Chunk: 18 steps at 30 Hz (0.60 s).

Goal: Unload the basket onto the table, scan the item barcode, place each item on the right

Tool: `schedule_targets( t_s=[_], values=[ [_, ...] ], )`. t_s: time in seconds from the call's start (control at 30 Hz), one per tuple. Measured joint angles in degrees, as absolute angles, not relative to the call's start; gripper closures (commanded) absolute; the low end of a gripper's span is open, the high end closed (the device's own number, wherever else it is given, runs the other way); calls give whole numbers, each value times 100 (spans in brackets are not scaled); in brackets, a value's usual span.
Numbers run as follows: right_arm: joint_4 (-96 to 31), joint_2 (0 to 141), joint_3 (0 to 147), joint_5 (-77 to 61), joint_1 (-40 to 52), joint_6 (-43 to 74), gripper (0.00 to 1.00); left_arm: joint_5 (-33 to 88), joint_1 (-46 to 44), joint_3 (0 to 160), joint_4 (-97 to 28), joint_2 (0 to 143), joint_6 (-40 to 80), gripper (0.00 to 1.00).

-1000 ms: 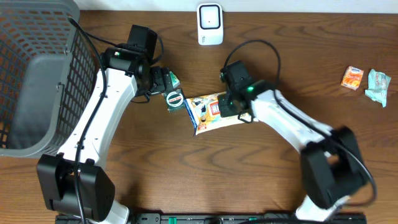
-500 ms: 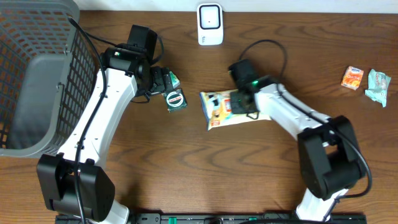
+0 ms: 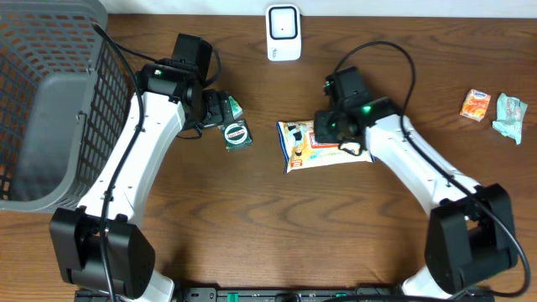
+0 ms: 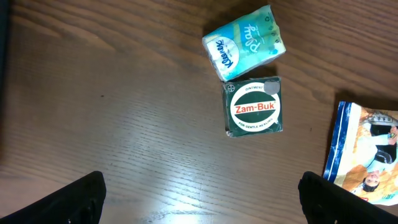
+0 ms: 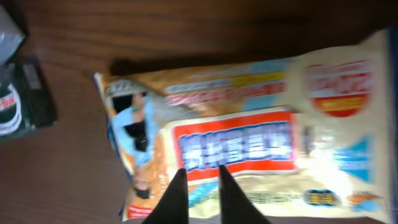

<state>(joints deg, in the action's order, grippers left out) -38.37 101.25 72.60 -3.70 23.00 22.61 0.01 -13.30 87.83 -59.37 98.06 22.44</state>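
Glossy printed snack packet (image 3: 299,148): white, orange and blue, lying flat on the wooden table (image 3: 252,226) near its middle, printed face up, blue end toward the left arm.

Right gripper (image 5: 200,174): poised over the packet's right half, fingertips drawn close with only a slim gap. Whether they pinch the wrapper cannot be told.

Green Zam-Buk box (image 4: 254,107): flat on the table, near the packet's blue end, label up.

Teal tissue pack (image 4: 245,42): touching the box's far edge, slightly askew.

Left gripper (image 4: 200,186): spread wide above the box and tissue pack, holding nothing.

White scanner (image 3: 284,32): at the table's far edge, well apart from the packet.

Grey mesh basket (image 3: 50,84): far left corner.

Orange sachet (image 3: 475,105) and pale green sachet (image 3: 509,115): side by side at the right edge.
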Motion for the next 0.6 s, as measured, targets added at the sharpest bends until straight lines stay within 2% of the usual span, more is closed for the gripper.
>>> schedule_targets(
  t_s=[0.17, 0.33, 0.47, 0.6],
  values=[
    [-3688, 10477, 7258, -316, 2585, 2329, 89, 1, -1330, 8783, -5937, 9806, 2244, 2],
    [-3448, 10969, 7258, -276, 2703, 2401, 93, 1, -1330, 8783, -5937, 9806, 2244, 2],
    [-3295, 11166, 7264, -257, 2775, 2508, 92, 1, -1330, 8783, -5937, 9806, 2244, 2],
    [-3343, 11155, 7275, -261, 2829, 2539, 83, 1, -1330, 8783, -5937, 9806, 2244, 2]
  ],
)
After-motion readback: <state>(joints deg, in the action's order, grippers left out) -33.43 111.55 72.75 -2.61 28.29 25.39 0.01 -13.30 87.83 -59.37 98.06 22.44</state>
